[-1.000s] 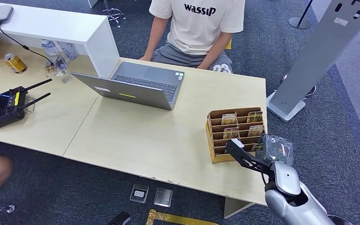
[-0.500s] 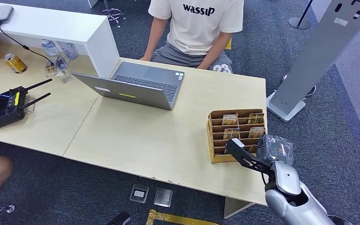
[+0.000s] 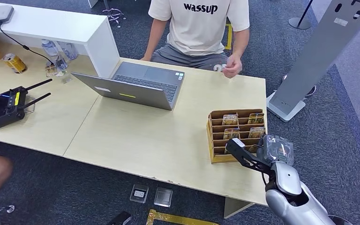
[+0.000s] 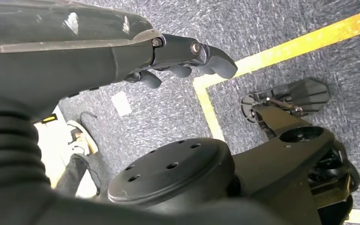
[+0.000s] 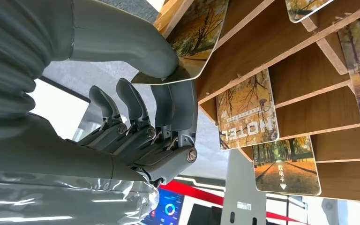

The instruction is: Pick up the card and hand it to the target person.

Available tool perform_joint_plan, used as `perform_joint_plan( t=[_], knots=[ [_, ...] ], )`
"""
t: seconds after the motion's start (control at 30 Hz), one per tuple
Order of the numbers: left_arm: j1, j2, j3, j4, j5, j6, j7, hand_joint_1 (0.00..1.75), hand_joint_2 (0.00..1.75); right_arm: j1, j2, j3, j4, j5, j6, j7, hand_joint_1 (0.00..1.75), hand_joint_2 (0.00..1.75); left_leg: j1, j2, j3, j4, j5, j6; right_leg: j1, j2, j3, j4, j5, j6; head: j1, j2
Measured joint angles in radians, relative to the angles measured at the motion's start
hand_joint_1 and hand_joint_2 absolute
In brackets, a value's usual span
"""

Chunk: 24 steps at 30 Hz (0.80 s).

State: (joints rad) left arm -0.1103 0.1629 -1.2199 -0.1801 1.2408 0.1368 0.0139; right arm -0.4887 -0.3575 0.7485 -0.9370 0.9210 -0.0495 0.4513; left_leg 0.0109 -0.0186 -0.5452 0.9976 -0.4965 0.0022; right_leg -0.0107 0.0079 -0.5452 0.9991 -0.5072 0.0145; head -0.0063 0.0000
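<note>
Reaching from below on the right side, the right hand [image 3: 274, 151] is at the near right corner of the rack [image 3: 214, 140], with the silver forearm rising up to it and a dark bracket standing out to the left of the wrist. Its back is wrapped in a clear, shiny plastic film. From the wrist view, the right hand [image 5: 136, 117] pinches a card [image 5: 192, 42] between the thick grey thumb and the darker fingers [image 5: 178, 108]; the other fingers are curled close beside. This card is thin and flat with rounded corners, it is printed with yellow autumn trees, and it is at the edge of the rack, just beside the wood. I cannot tell if it sits yet in a slot or is already free. The rack is of light brown wood with stepped, slanted shelves, and more cards [image 5: 246, 110] of the same print stand in its slots. It stands on the pale wooden table [image 3: 145, 140], near the right edge. The left hand [image 4: 187, 54] hangs over grey carpet with a yellow line; its dark smooth fingers are bent a little, apart from each other, and hold nothing. A person [image 3: 199, 28] in a cream shirt sits at the far side, one hand [image 3: 232, 66] raised over the table edge.
</note>
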Motion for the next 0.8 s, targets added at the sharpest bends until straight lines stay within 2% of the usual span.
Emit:
perform_joint_plan(
  t=[0.2, 0.37, 0.53, 0.67, 0.8],
  knots=[
    [0.001, 0.004, 0.001, 0.000, 0.010, 0.011, 0.018, 0.00, 1.75, 0.002, -0.022, -0.012, -0.073, -0.025, -0.002, 0.011, 1.47, 1.75, 0.000, 0.000, 0.000, 0.000, 0.000, 0.000, 0.000, 0.000, 0.000, 0.000, 0.000, 0.000, 0.000, 0.000],
    [0.002, 0.004, 0.004, 0.000, 0.022, 0.014, 0.031, 0.00, 1.75, -0.007, -0.059, -0.049, -0.240, -0.067, 0.025, 0.020, 1.47, 1.75, 0.000, 0.000, 0.000, 0.000, 0.000, 0.000, 0.000, 0.000, 0.000, 0.000, 0.000, 0.000, 0.000, 0.000],
    [0.002, 0.006, 0.014, 0.000, 0.034, 0.019, 0.040, 0.00, 1.75, -0.031, -0.086, -0.092, -0.442, -0.170, 0.036, 0.021, 1.47, 1.75, 0.000, 0.000, 0.000, 0.000, 0.000, 0.000, 0.000, 0.000, 0.000, 0.000, 0.000, 0.000, 0.000, 0.000],
    [0.002, 0.007, 0.019, 0.000, 0.035, 0.022, 0.046, 0.00, 1.75, -0.048, -0.095, -0.115, -0.587, -0.215, 0.031, 0.021, 1.47, 1.75, 0.000, 0.000, 0.000, 0.000, 0.000, 0.000, 0.000, 0.000, 0.000, 0.000, 0.000, 0.000, -0.001, 0.000],
    [0.002, 0.007, 0.022, 0.000, 0.035, 0.020, 0.046, 0.00, 1.75, -0.055, -0.085, -0.114, -0.668, -0.187, 0.000, 0.013, 1.47, 1.75, 0.000, 0.000, 0.000, 0.000, 0.000, 0.000, 0.000, 0.000, 0.000, 0.000, 0.000, 0.000, -0.001, 0.000]
  ],
)
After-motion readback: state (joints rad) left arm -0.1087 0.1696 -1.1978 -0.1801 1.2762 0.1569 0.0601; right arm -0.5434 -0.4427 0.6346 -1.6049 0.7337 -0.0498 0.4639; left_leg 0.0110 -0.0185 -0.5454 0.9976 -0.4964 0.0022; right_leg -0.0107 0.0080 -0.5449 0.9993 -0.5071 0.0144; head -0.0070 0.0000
